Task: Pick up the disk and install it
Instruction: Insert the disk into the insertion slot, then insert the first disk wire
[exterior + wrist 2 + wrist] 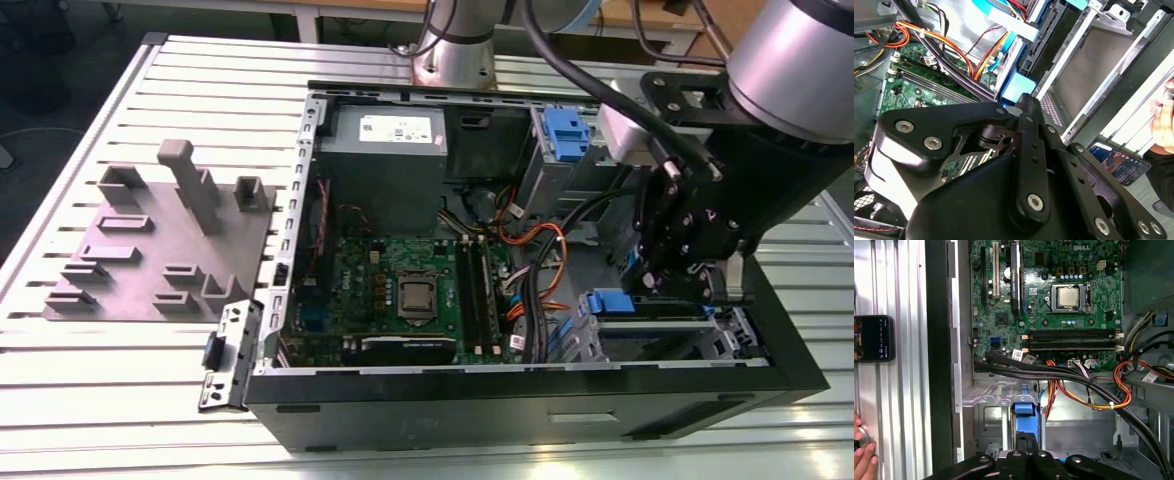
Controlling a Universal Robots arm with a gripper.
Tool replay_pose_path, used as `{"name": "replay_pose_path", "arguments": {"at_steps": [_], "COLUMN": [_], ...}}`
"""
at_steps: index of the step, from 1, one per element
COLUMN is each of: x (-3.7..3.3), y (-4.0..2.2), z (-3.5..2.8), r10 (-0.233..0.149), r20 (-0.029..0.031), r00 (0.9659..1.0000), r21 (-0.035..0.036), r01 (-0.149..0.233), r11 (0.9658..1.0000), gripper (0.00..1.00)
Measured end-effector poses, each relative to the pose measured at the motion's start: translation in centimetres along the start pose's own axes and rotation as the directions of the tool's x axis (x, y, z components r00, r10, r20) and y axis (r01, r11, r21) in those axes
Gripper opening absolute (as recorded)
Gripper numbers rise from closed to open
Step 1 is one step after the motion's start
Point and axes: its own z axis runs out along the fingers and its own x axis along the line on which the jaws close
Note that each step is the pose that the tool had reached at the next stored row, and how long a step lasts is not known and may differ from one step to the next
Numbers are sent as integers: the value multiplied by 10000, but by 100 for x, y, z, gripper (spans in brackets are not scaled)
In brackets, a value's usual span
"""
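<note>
The computer case's black near wall (534, 405) fronts the exterior view, and the case stands on the slatted bench (80, 400). At nine o'clock of the case lies a grey plate with upright posts (147, 270). Inside the case, going rightward, come the green circuit board (400, 290), then orange and black cables (534, 250), then the drive bay (667, 340) in the case's four o'clock corner. The disk (607, 302) shows its blue carrier end there, at about eight o'clock of the gripper (674, 288). In both wrist views the jaws stand close together on that blue end, shut but not clamping it as far as I can judge. The disk's long axis seems to run on from the gripper into the bay, though most of the disk is hidden.
</note>
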Motion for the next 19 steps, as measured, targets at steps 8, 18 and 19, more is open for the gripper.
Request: {"name": "replay_pose_path", "arguments": {"at_steps": [8, 18, 19], "x": [-1, -1, -1], "y": [1, 1, 1], "z": [91, 101, 101], "r10": [0, 0, 0], "r20": [2, 6, 5], "r00": [10000, 10000, 10000], "r21": [-13, -13, -13], "r01": [0, 0, 0], "r11": [10000, 10000, 10000], "gripper": [11, 11, 11]}}
